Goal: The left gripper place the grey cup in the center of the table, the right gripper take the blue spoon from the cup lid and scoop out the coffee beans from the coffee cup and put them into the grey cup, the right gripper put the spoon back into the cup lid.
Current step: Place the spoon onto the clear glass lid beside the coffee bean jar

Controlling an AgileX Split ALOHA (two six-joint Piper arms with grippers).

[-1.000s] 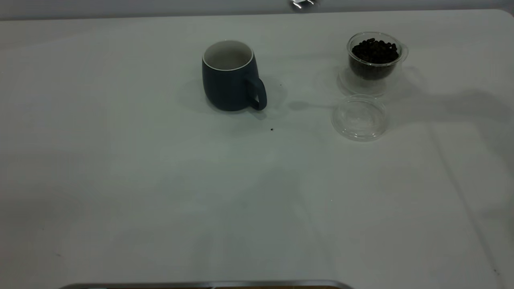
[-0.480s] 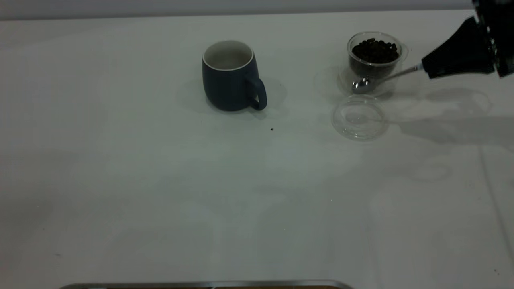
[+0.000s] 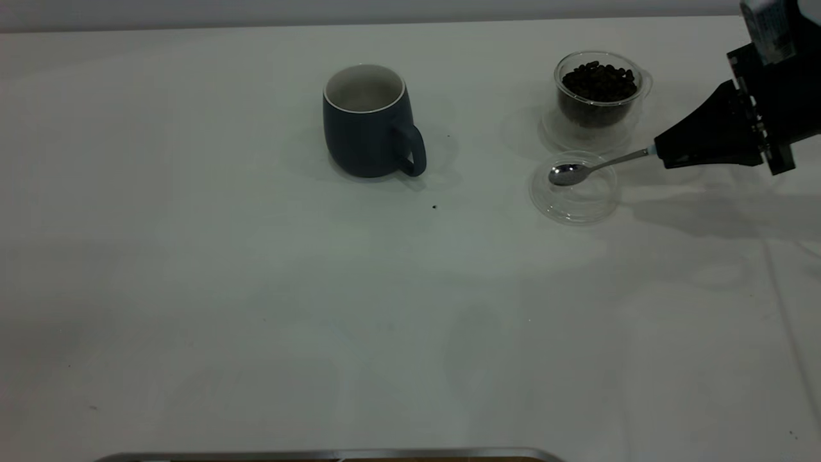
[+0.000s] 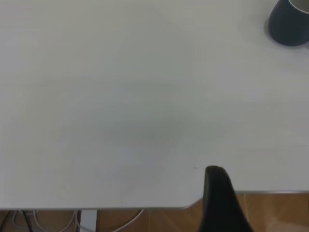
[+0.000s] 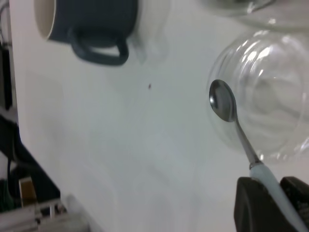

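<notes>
The grey cup [image 3: 369, 122] stands upright on the table [image 3: 256, 289], handle toward the front right; it also shows in the wrist views as the grey cup [image 4: 288, 24] and the grey cup [image 5: 87, 19]. My right gripper [image 3: 664, 154] is shut on the blue spoon's pale handle [image 5: 270, 186]. The spoon's steel bowl [image 3: 567, 173] hangs over the far part of the clear cup lid [image 3: 577, 202], and whether they touch I cannot tell. Behind the lid stands the coffee cup [image 3: 600, 106], heaped with coffee beans [image 3: 600, 80]. My left gripper [image 4: 219, 203] hovers at the table's edge, far from the grey cup.
A small dark speck [image 3: 434, 206] lies on the table between the grey cup and the lid. A metal-trimmed front edge [image 3: 321, 454] bounds the table. In the left wrist view, cables [image 4: 43, 220] hang below that edge over a wooden floor.
My right gripper came into view from the top holding the spoon. It then dropped from in front of the coffee cup to over the cup lid. The cups and the lid stayed put.
</notes>
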